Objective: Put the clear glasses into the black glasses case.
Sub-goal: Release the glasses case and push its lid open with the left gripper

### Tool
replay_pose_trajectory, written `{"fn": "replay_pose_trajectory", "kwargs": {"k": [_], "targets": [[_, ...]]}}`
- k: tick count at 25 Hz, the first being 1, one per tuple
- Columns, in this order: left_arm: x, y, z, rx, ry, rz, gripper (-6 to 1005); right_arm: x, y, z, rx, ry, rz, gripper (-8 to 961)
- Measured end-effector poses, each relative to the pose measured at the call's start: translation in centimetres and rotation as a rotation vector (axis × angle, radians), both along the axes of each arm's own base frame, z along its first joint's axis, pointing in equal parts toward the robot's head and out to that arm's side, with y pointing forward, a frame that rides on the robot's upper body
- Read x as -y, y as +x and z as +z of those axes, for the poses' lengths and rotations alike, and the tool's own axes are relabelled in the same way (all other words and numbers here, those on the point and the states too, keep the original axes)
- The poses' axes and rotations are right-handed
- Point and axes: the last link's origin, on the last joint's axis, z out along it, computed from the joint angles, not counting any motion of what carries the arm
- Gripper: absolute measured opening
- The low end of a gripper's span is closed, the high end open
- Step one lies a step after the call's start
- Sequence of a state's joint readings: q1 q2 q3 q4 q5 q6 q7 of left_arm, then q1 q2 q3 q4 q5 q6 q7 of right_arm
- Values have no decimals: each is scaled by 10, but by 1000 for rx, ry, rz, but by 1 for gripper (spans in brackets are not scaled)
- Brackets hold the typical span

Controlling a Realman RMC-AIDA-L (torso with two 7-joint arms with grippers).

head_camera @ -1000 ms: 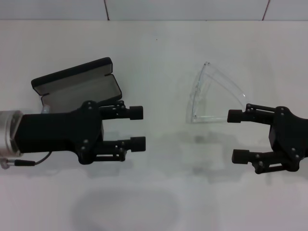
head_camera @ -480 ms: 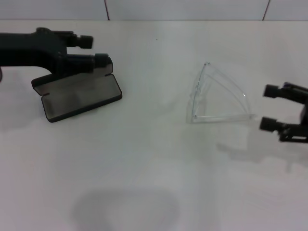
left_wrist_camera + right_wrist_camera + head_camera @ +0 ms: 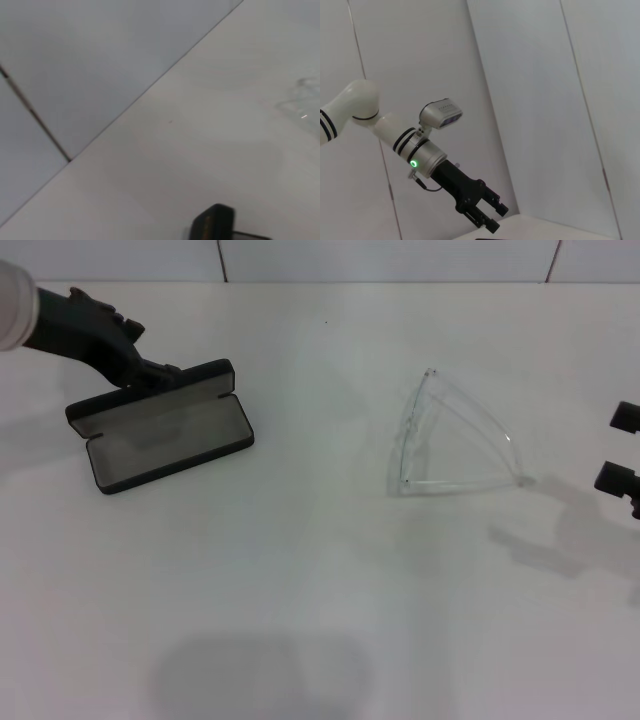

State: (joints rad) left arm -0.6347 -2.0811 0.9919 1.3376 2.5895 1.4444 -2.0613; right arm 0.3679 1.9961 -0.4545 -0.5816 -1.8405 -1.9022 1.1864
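The glasses (image 3: 450, 440) lie folded on the white desk (image 3: 300, 570), right of centre, with nothing touching them. Just beside them at the right edge, the right gripper (image 3: 622, 448) hangs with its fingers spread apart. Farther left, the case (image 3: 160, 428) sits open, lining up. The left gripper (image 3: 165, 370) reaches its lid's rear edge; its fingers are open.

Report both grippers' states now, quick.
Left gripper: at the open black glasses case's lid edge; open.
Right gripper: open, empty, at the right edge beside the clear glasses.
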Motion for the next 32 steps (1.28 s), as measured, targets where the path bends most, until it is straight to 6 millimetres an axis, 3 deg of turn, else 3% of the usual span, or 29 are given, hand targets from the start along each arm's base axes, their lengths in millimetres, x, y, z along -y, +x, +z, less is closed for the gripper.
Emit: {"fn": "replay_pose_trajectory", "kwargs": {"k": [9,32], "targets": [[-6,-2,-20,-163,-40,-15,698,4,4,4,-7,18,-14,872],[-23,-11,-42,-275,-72,9,696,6,5,1,-9,36,-9,872]]}}
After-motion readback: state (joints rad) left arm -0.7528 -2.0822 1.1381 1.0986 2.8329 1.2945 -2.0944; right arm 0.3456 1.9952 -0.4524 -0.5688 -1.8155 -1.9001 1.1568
